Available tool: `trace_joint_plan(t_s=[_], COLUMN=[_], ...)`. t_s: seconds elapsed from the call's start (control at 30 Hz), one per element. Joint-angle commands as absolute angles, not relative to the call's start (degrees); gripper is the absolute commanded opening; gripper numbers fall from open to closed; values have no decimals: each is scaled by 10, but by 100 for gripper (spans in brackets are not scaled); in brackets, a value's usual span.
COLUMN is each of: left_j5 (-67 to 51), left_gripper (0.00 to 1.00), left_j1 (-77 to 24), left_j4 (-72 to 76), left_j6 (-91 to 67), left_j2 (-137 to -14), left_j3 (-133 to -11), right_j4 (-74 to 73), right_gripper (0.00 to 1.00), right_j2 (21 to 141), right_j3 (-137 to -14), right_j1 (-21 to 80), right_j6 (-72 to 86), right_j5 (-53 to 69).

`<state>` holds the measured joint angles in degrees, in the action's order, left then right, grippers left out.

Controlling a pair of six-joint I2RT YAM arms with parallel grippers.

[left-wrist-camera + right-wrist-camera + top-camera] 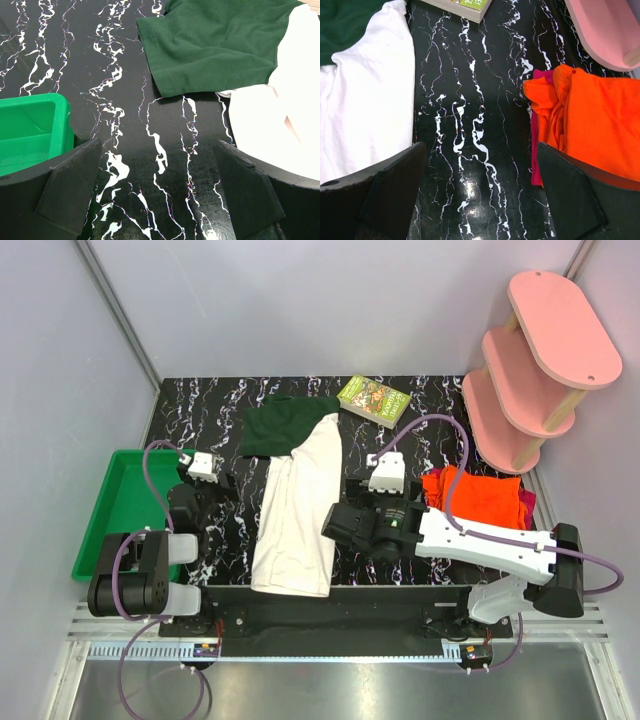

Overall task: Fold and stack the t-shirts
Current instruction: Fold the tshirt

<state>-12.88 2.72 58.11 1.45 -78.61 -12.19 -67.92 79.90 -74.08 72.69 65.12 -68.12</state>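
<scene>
You are looking down on a black marbled surface [200, 405]. A cream-white t-shirt [300, 515] lies in the middle as a long strip running near to far, and its green sleeve [278, 428] spreads out at the far left end. To the right, an orange t-shirt [478, 496] lies crumpled on a magenta-red t-shirt [527, 504]. Your left claw [160, 190] stands wide and holds nothing, over bare surface between the green tray [115, 502] and the cream-white t-shirt. Your right claw [480, 190] is also wide and empty, over bare surface between the cream-white and orange shirts. A small green book [374, 400] lies far back, near a pink shelf [540, 350].
</scene>
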Motion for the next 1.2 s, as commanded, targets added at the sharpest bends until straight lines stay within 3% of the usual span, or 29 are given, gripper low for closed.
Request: trace_joint_plan(t_s=[0.0, 0.37, 0.53, 0.57, 0.7, 0.73, 0.87, 0.93, 0.97, 1.03, 1.07, 1.1, 1.13, 1.17], left_j5=[-120, -120, -45, -24, 252, 311, 403, 437, 520, 593, 605, 592, 558, 482], left_gripper=[99, 99, 99, 99, 99, 99, 99, 99, 99, 99, 99, 99, 99, 99], left_j1=[26, 26, 22, 12, -96, -123, -199, -241, -301, -340, -344, -342, -341, -345], left_j4=[634, 634, 621, 613, 596, 538, -16, -130, -178, -284, -473, -563, -603, -545], left_j6=[23, 22, 2, 7, 18, 28, -101, -161, -180, -380, -506, -761, -781, -738], left_j2=[-787, -785, -787, -785, -738, -719, -699, -711, -707, -691, -684, -676, -650, -636], left_j3=[-134, -134, -139, -147, -132, -178, -399, -482, -487, -502, -510, -512, -498, -488], right_j4=[-580, -578, -580, -580, -580, -581, -581, -579, -577, -574, -571, -569, -567, -563], right_gripper=[100, 100, 100, 100, 100, 100, 100, 100, 100, 100, 100, 100, 100, 100], right_j2=[787, 691, 660, 657, 664, 665, 681, 692, 694, 704, 707, 713, 715, 718], right_j3=[-739, -675, -649, -649, -649, -648, -647, -646, -645, -644, -644, -643, -643, -643], right_j1=[719, 718, 717, 718, 716, 716, 716, 717, 716, 716, 716, 717, 716, 716], right_j6=[515, 483, 471, 469, 469, 472, 486, 491, 495, 497, 502, 503, 504, 504], right_j5=[-674, -575, -571, -574, -571, -570, -568, -569, -570, -574, -578, -578, -581, -581])
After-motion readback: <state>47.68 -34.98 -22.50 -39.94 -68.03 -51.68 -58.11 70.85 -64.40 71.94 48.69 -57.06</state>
